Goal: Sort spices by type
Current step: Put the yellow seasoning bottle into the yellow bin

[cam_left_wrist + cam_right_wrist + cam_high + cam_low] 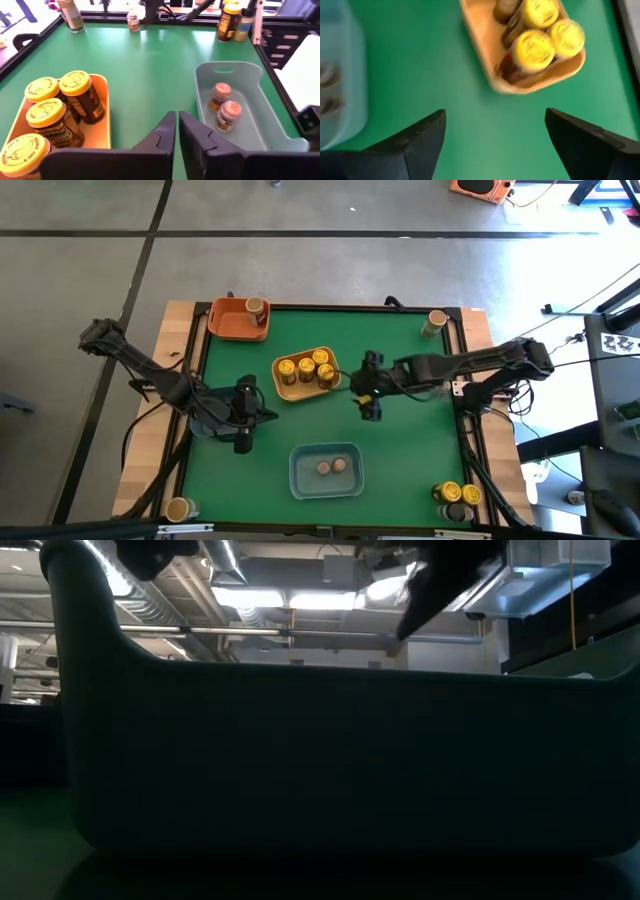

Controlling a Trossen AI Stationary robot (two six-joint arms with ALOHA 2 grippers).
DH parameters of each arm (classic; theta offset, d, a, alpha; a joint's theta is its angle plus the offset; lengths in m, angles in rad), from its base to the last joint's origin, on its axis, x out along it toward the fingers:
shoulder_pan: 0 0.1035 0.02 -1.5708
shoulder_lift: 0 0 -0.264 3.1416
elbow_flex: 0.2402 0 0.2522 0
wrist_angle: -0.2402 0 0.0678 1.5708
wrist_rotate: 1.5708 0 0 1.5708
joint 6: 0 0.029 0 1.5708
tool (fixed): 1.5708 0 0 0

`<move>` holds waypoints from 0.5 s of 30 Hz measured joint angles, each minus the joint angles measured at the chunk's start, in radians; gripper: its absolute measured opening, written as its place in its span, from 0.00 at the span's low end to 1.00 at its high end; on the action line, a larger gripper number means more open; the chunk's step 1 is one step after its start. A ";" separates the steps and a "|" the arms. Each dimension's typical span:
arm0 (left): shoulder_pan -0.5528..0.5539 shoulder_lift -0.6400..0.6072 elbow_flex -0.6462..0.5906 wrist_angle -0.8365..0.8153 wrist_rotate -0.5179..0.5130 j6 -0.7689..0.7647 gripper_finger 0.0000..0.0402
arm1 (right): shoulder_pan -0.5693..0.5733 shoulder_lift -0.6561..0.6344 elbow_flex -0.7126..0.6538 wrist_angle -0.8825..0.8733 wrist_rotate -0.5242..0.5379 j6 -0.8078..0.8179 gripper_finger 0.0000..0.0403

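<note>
Several yellow-lidded spice jars (pixel 307 368) stand in the yellow tray (pixel 283 387) at mid-table, also in the left wrist view (pixel 55 107) and the right wrist view (pixel 540 42). Two tan-lidded jars (pixel 332 467) (pixel 226 106) stand in the blue tray (pixel 300 480). One tan-lidded jar (pixel 256 308) stands in the orange tray (pixel 228 323). My left gripper (pixel 262 416) (pixel 177 135) is shut and hovers left of the blue tray. My right gripper (pixel 365 387) (pixel 495 135) is open wide, just right of the yellow tray, holding nothing.
Loose jars stand at the table's corners: one at the far right (pixel 436 322), a few at the near right (pixel 457 498), one at the near left (pixel 180 508). The blue tray's wall (pixel 330 760) fills the low view. Bare green mat lies between the trays.
</note>
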 joint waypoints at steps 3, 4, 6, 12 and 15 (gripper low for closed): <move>0.022 0.022 0.000 0.026 0.000 0.012 0.12 | 0.057 -0.051 -0.027 -0.065 0.030 0.065 0.84; 0.029 0.033 0.000 0.040 0.000 0.012 0.15 | 0.076 -0.067 -0.036 -0.083 0.041 0.092 0.84; 0.038 0.055 0.000 0.060 0.000 0.012 0.22 | 0.115 -0.094 -0.059 -0.143 0.058 0.152 0.84; 0.048 0.143 0.000 0.196 0.013 0.067 0.37 | 0.230 -0.143 -0.136 -0.270 0.038 0.371 0.84; 0.048 0.198 0.000 0.268 0.019 0.087 0.41 | 0.323 -0.156 -0.176 -0.300 0.023 0.508 0.84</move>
